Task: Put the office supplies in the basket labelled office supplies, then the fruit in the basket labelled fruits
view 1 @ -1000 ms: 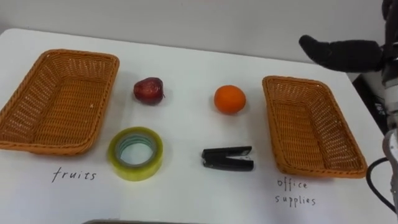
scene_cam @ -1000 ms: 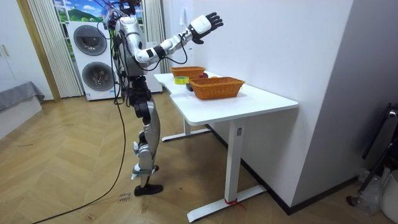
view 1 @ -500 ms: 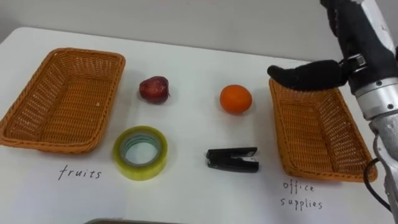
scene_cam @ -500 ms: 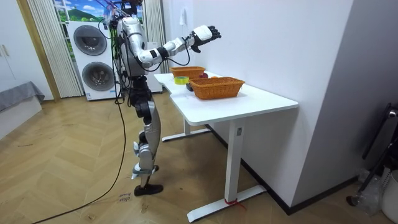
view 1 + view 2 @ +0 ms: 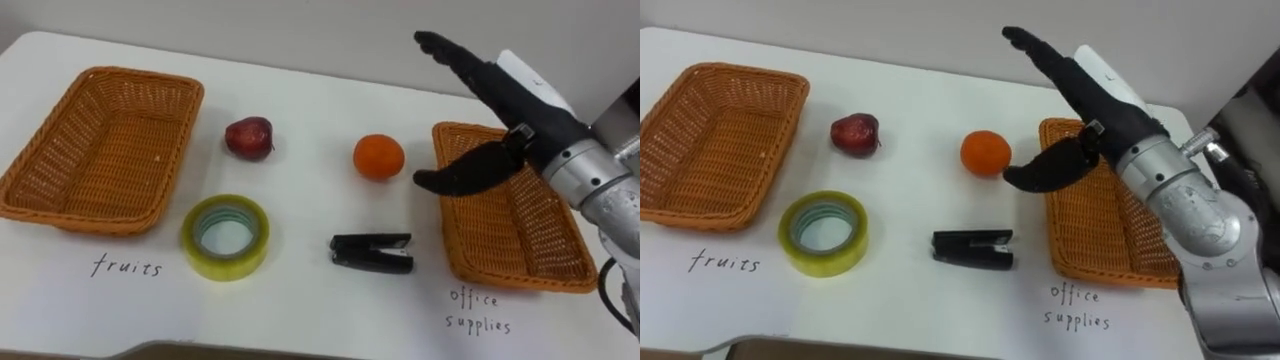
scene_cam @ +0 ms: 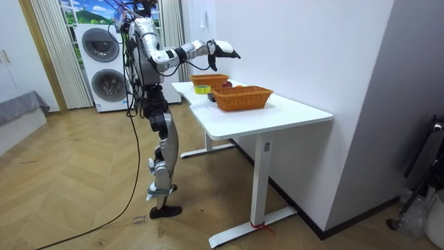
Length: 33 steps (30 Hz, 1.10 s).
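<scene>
Toward the upper right of the left eye view, the right hand [image 5: 505, 105] hangs over the office-supplies basket [image 5: 500, 230], fingers straight, thumb spread, holding nothing. Just left of the thumb, the orange [image 5: 379, 157] sits on the smooth white desk [image 5: 300, 310]; it looks firm, round and prone to rolling, so cupping its widest part from above seems safest. The apple [image 5: 249, 137], tape roll [image 5: 225, 237] and stapler [image 5: 372, 253] lie apart nearby, with the fruits basket [image 5: 90, 150] at far left. Behind the robot stand washing machines [image 6: 104, 62] on a wooden floor [image 6: 83, 173].
</scene>
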Tool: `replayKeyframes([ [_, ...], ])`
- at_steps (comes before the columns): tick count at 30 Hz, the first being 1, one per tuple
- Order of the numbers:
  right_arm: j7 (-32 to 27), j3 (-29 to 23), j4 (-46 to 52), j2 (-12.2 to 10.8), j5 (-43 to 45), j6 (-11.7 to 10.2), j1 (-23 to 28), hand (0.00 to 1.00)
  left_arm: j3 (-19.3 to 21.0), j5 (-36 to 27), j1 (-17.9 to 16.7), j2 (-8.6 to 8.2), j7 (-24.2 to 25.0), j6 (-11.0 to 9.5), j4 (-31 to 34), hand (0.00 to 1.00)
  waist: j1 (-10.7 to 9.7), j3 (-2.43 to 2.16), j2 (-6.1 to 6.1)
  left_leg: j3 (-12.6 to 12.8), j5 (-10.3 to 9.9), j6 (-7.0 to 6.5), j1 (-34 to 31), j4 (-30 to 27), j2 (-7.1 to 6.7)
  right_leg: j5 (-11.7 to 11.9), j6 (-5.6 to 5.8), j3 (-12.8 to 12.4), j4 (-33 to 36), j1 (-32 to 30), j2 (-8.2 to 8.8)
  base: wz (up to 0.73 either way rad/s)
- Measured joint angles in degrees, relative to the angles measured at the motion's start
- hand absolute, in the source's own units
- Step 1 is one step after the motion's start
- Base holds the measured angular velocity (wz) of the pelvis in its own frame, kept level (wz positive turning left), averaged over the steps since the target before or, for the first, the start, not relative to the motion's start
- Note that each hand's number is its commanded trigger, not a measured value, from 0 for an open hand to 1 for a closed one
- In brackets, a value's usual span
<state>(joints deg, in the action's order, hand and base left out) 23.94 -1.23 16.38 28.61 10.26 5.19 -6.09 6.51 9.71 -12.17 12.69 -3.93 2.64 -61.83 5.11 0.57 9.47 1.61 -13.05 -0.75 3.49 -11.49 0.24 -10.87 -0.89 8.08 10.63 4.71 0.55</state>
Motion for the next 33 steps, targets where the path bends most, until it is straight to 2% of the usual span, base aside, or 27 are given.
replayKeyframes([
  [5, 2.85, 0.05, 0.00, 0.00, 0.67, 0.02, 0.00, 0.00, -0.33, -0.02, 0.15, 0.36, 0.76, 0.00, 0.07, 0.00, 0.01, -0.15, 0.22, 0.01, 0.02, -0.05, 0.17, -0.16, 0.00, 0.14, 0.12, -0.02, 0.01, 0.05, 0.03, 0.00],
  [16, 7.58, 0.25, -0.29, 0.00, 2.04, 0.05, 0.00, 0.00, -1.22, -0.08, 0.12, 0.83, 0.74, -0.08, 1.77, 0.00, 0.29, 0.04, -0.05, 0.10, 0.03, -0.04, 0.33, 0.21, 0.04, 0.14, 0.12, -0.12, -0.02, -0.14, -0.06, 0.00],
  [20, 8.51, 2.31, -0.35, -0.02, 2.65, 1.02, 0.02, 0.00, -1.23, -0.08, 0.12, 0.79, 0.73, -0.06, 3.34, 0.00, 0.84, 0.11, -0.24, 0.43, 0.03, -0.04, 0.30, 0.19, 0.05, 0.15, 0.10, -0.38, -0.02, -0.49, -0.07, -0.05],
  [22, 10.01, 3.49, -0.35, -0.02, 3.80, 1.62, 0.12, 0.00, -1.62, -0.08, 0.20, 0.81, 0.65, -0.07, 3.73, 0.00, 1.50, 0.34, -0.69, 0.55, 0.06, -0.07, 0.26, 0.20, 0.01, 0.16, 0.10, -0.45, -0.01, -0.53, -0.02, -0.02],
  [24, 10.93, 4.42, -0.35, -0.04, 4.75, 2.14, 0.12, 0.00, -2.12, -0.07, 0.17, 0.83, 0.62, -0.03, 4.11, 0.00, 1.58, 0.32, -1.03, 0.49, 0.06, -0.08, 0.18, 0.20, 0.00, 0.17, 0.11, -0.43, -0.02, -0.55, -0.02, 0.00],
  [30, 13.15, 4.82, -0.34, -0.65, 8.21, 2.48, 0.13, 0.00, -2.26, -0.52, 0.50, 0.71, 0.63, -0.04, 4.39, 0.00, 2.02, 0.17, -1.35, 0.16, 0.06, -0.07, 0.07, 0.18, 0.02, 0.17, 0.11, -0.16, -0.01, -0.50, -0.04, 0.02],
  [33, 13.77, 5.03, -0.35, -2.20, 10.27, 2.49, 0.60, 0.00, -2.26, -0.50, 0.99, 0.71, 0.63, -0.04, 3.39, 0.00, 2.41, 0.14, -1.38, 0.16, 0.06, -0.07, 0.04, 0.19, 0.00, 0.17, 0.12, -0.14, -0.01, -0.51, -0.01, 0.00],
])
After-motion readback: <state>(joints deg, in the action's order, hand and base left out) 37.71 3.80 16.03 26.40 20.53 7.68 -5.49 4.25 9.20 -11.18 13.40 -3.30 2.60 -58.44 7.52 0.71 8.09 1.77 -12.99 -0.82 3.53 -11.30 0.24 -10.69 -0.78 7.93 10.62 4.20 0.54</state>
